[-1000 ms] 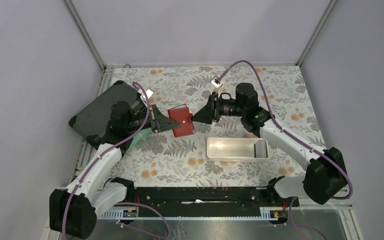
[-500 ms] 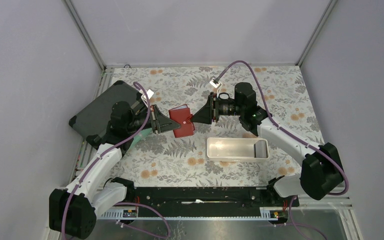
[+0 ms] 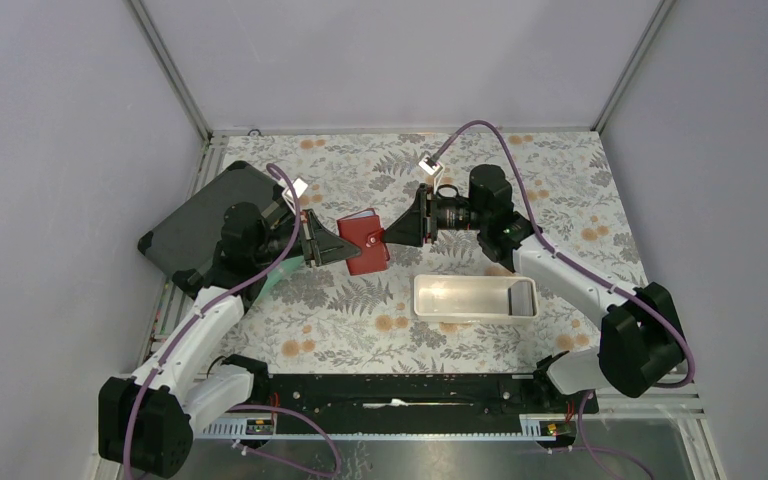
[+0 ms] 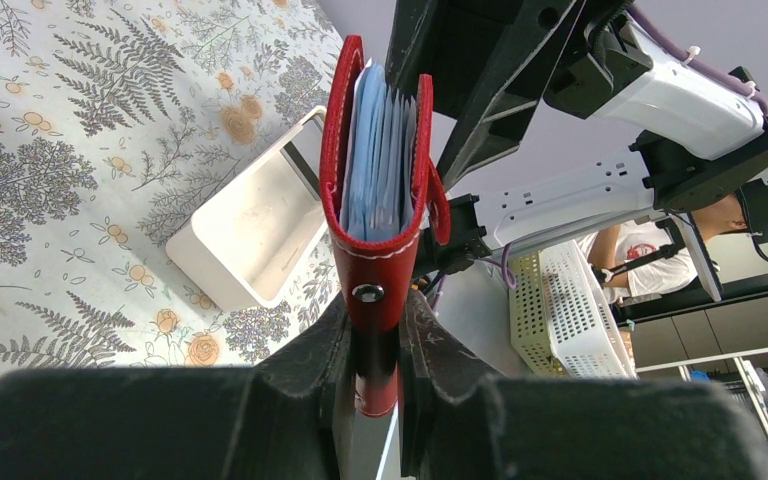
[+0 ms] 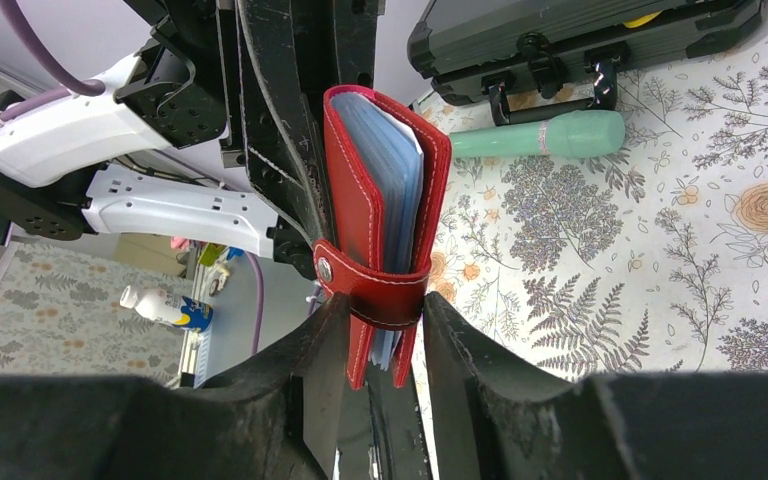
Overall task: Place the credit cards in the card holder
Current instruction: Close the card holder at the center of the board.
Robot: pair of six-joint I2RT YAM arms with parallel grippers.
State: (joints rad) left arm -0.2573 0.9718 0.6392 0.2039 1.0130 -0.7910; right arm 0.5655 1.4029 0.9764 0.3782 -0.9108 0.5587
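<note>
Between the two claws, above the floral table cover [image 3: 560,180], the red wallet [image 3: 363,240] is held clear of the surface, with one claw at each end.

**Left gripper [image 4: 375,330]**
- State: jaws clamped on the wallet's narrow end, one finger [image 4: 325,350] against each face.
- A metal stud [image 4: 367,292] on the wallet sits just ahead of the fingertips.
- From this claw the wallet projects straight ahead, edge-on. Its covers stand slightly apart, and the light blue cards [image 4: 375,140] are packed between them.

**Right gripper [image 5: 385,320]**
- State: the fingers flank the opposite end of the wallet, where the closure strap [image 5: 375,290] wraps round. Both fingers meet the strap, so this claw is closed on the wallet.
- Ahead of the fingertips, the card edges show between the red covers.

**Surroundings**
- White tray [image 3: 475,297]: on the table cover, on the near side of the right claw and apart from it. The left wrist view shows it ahead of that claw, off to one side.
- Dark grey hard case [image 3: 195,225]: behind the left claw, under that arm. It lies ahead of the right claw, beyond the wallet.
- Mint-green cylinder [image 5: 540,135]: lying on the table cover just beside the case. What it is cannot be told.
</note>
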